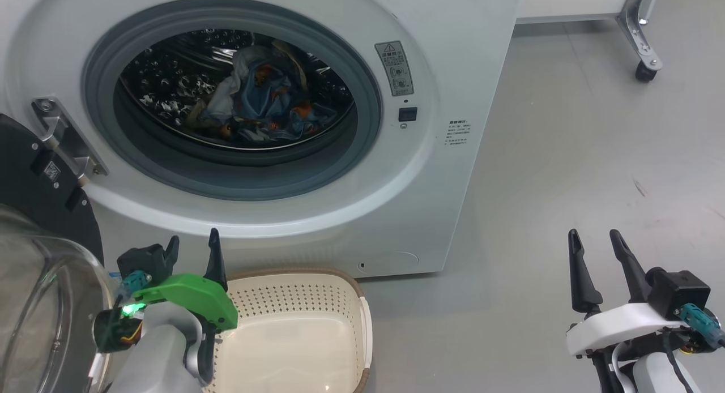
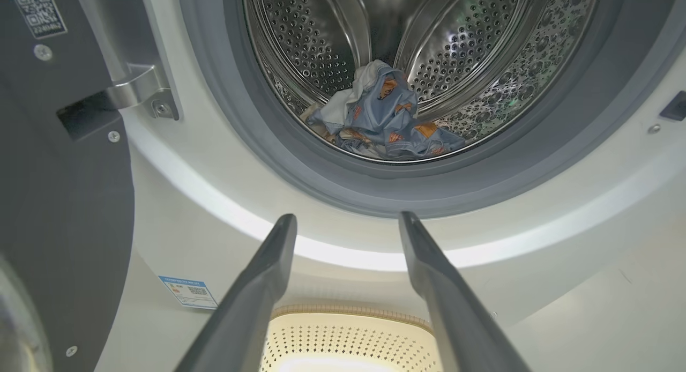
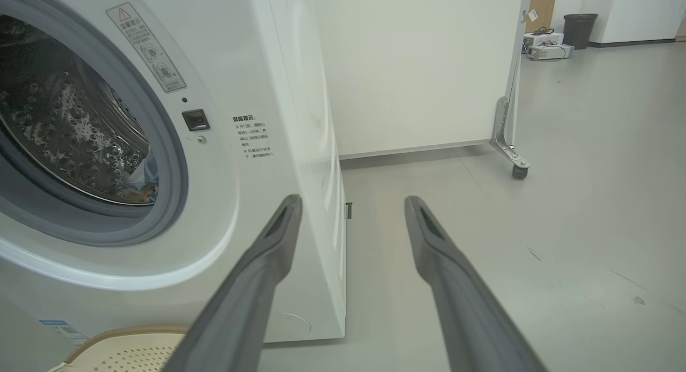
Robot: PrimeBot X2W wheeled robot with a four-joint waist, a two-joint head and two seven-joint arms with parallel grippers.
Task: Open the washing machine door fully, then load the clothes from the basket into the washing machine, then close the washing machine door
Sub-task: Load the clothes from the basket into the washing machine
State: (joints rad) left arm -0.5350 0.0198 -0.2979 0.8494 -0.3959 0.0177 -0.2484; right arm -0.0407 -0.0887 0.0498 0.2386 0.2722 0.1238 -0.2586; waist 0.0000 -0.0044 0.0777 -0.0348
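The white washing machine (image 1: 453, 70) stands with its door (image 1: 39, 257) swung wide to the left, glass bowl facing me. The light-blue printed clothes (image 1: 266, 104) lie in a heap inside the steel drum (image 2: 300, 45), and the left wrist view shows the same clothes (image 2: 383, 117) with a cream piece on top. The cream basket (image 1: 294, 330) sits on the floor below the opening with nothing in it. My left gripper (image 1: 192, 247) hovers open over the basket's left rim, fingers pointing at the machine. My right gripper (image 1: 596, 241) stands open over bare floor to the right.
The grey floor (image 1: 595, 155) stretches to the right of the washer. A white panel on a castor wheel (image 1: 645, 70) stands behind the machine at the right. Far off, a dark bin (image 3: 580, 30) and boxes sit by a wall.
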